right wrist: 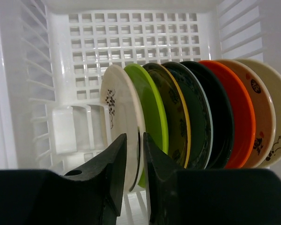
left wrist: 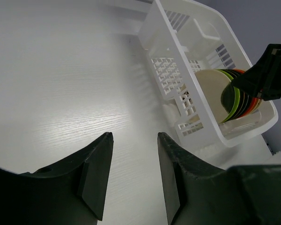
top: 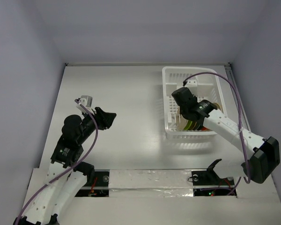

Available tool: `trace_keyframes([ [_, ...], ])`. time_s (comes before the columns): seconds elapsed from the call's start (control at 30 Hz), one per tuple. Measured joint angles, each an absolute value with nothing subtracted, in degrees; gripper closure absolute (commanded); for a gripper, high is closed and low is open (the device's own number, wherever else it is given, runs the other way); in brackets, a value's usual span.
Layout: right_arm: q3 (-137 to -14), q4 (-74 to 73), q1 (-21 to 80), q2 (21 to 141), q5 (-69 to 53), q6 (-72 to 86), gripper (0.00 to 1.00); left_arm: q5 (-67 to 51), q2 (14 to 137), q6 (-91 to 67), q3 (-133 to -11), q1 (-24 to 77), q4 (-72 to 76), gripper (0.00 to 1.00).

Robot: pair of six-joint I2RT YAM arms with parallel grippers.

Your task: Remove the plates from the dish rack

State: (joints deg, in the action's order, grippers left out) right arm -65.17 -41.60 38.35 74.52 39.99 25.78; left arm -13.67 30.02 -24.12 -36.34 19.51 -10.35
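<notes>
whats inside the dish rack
A row of plates stands on edge in the dish rack, cream plate first, lime green plate next. The right gripper straddles the cream rim; its fingers hide the plates' lower edges.

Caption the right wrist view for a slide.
Right gripper straddling the cream plate, first in a row inside the dish rack.

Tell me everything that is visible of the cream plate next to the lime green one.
The cream plate is round and glossy with a small dark floral mark. It stands on edge in the white dish rack, first in the row, beside the lime green plate. The right tool straddles its rim; contact is unclear.
</notes>
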Motion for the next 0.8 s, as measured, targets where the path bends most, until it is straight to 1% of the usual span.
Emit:
trace_keyframes([
  [0.43, -65.1, -42.1, 38.3, 79.3, 42.2, 26.0, 0.73, -13.5, 29.0, -24.1, -36.3, 19.5, -10.1, 0.60],
  [0.53, -65.2, -42.7, 38.2, 80.8, 43.0, 26.0, 0.79, -13.5, 29.0, -24.1, -36.3, 19.5, -10.1, 0.60],
  [0.57, -65.3, -43.0, 38.2, 81.2, 43.3, 26.1, 0.84, -13.5, 29.0, -24.1, -36.3, 19.5, -10.1, 0.60],
  [0.67, -66.1, -44.8, 38.2, 82.0, 43.9, 26.4, 0.91, -13.6, 28.6, -24.1, -36.3, 19.5, -10.1, 0.60],
  [0.8, -67.6, -47.9, 38.2, 82.8, 44.6, 26.8, 0.96, -14.1, 28.0, -24.1, -36.3, 19.5, -10.0, 0.60],
])
